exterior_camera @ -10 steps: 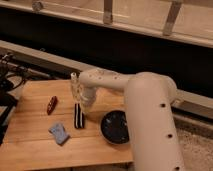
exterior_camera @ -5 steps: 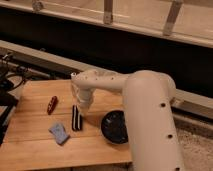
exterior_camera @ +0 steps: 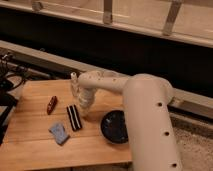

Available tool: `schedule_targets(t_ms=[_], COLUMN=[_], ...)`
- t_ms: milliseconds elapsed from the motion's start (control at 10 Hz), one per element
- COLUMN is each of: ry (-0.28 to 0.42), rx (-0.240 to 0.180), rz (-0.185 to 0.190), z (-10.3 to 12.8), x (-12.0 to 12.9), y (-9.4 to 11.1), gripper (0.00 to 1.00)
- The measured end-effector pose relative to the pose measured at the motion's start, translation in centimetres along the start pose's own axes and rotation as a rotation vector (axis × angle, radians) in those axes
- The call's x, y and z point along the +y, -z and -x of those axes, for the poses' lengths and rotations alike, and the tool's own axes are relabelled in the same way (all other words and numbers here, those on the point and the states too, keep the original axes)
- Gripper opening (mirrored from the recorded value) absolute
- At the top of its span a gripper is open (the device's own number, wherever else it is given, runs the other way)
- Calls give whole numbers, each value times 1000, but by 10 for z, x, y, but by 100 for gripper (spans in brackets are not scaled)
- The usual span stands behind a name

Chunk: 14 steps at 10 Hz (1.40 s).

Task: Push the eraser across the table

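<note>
On the table (exterior_camera: 35,145) we see four things. The eraser (exterior_camera: 74,117) lies near the middle, lengthwise front to back. Left of it and farther back lies a red object (exterior_camera: 51,104); left of it and nearer the front lies a cloth (exterior_camera: 59,133). A bowl (exterior_camera: 115,127) sits to the eraser's right, near the table's right edge. Our hand (exterior_camera: 83,106) hangs just behind and right of the eraser, between it and the bowl, with the arm (exterior_camera: 145,115) reaching in from the right.

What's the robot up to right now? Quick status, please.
Gripper low beside black white-striped eraser. Eraser flat on wooden table. Pale blue cloth close ahead.
</note>
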State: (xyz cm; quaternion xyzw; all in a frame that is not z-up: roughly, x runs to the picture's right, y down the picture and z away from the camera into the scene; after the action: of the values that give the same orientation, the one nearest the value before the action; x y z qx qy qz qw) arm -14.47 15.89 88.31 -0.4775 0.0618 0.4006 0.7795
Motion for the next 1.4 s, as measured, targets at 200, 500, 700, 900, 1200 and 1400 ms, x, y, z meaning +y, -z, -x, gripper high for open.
schedule_targets(t_ms=[200,500,700,900,1200,1400], ry=[57,59,113,110,134,147], rx=[15,14,25,22,17,14], rz=[72,67,86,98,58,37], z=[9,10,14,15,16,12], x=[21,19,31,35,44,45], y=[-15,-13,-17,-18,-20,-20], gripper=[0,0,0,0,0,0])
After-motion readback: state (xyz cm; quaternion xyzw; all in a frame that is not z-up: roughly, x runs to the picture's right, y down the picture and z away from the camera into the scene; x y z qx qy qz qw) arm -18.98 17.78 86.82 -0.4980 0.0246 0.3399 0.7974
